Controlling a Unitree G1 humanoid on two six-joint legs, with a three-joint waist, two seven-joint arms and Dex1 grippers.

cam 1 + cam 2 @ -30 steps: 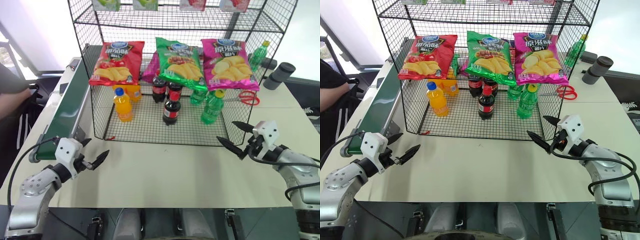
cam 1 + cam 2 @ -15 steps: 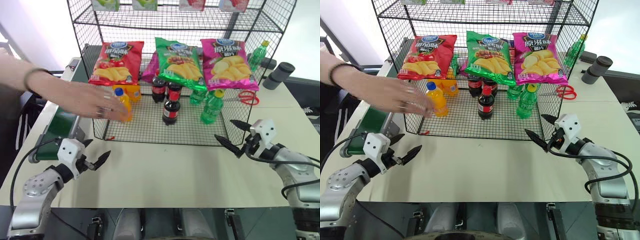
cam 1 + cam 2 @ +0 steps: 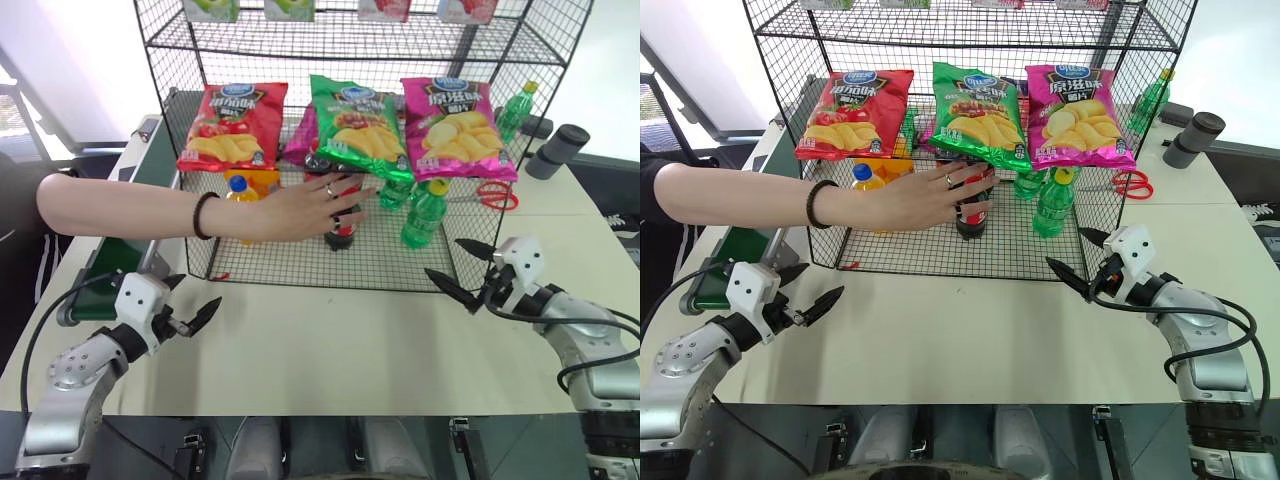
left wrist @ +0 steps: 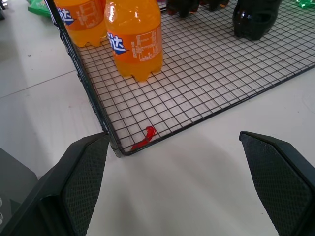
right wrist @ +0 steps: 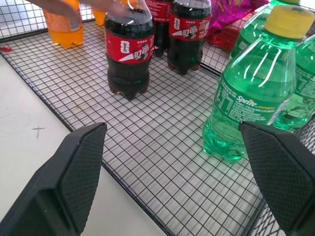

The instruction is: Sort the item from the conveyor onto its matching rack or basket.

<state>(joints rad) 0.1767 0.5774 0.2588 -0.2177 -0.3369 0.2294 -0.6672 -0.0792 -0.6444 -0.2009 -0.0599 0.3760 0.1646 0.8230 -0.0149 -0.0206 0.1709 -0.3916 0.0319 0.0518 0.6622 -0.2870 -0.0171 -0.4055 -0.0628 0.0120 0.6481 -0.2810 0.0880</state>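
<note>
I see a person's hand on the cola bottle mid-frame in the rack; my left end effector and right end effector gape wide, empty.

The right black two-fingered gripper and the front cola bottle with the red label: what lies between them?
In the right wrist view, only black wire-grid rack floor separates the open right gripper from the cola bottle.

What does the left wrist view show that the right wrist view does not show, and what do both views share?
Left wrist view: the open left gripper.

Right wrist view: green Sprite bottles, a person's hand on a cola bottle, and the open right gripper.

Both: a small red scrap, rack floor, orange soda bottles, cola bottles.
</note>
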